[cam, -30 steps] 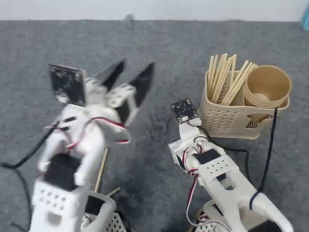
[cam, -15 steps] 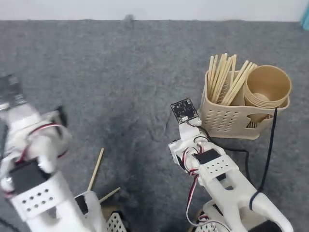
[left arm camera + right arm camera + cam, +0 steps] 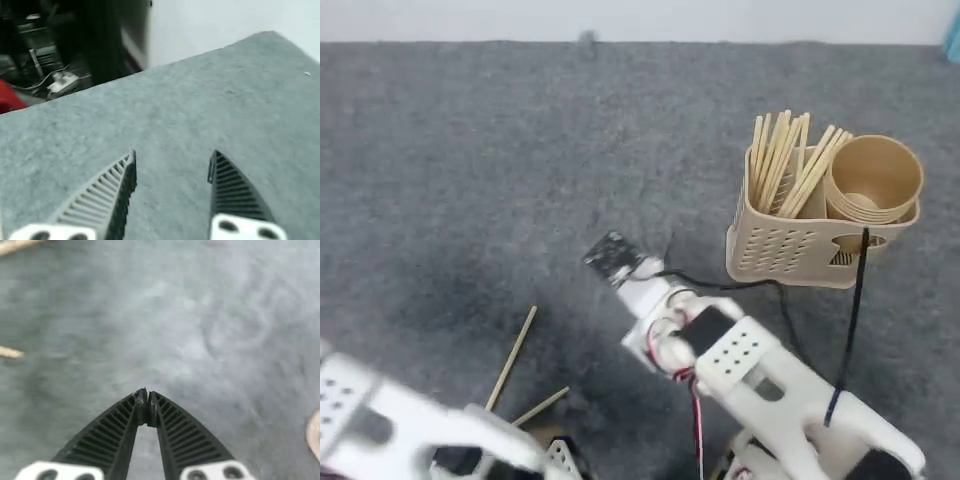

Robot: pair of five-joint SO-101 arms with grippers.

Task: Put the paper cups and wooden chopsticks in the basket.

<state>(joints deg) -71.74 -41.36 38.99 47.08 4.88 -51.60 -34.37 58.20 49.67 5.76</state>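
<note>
Though clenched and empty, right hand apart from two loose chopsticks; left hand released.

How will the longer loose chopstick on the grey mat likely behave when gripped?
The chopstick looks thin, straight and wooden, so it is probably stiff and very light. It lies flat on the fuzzy grey mat, so it likely won't roll far, though a grasp may need to press into the pile. Gripped near one end, it could pivot.
</note>
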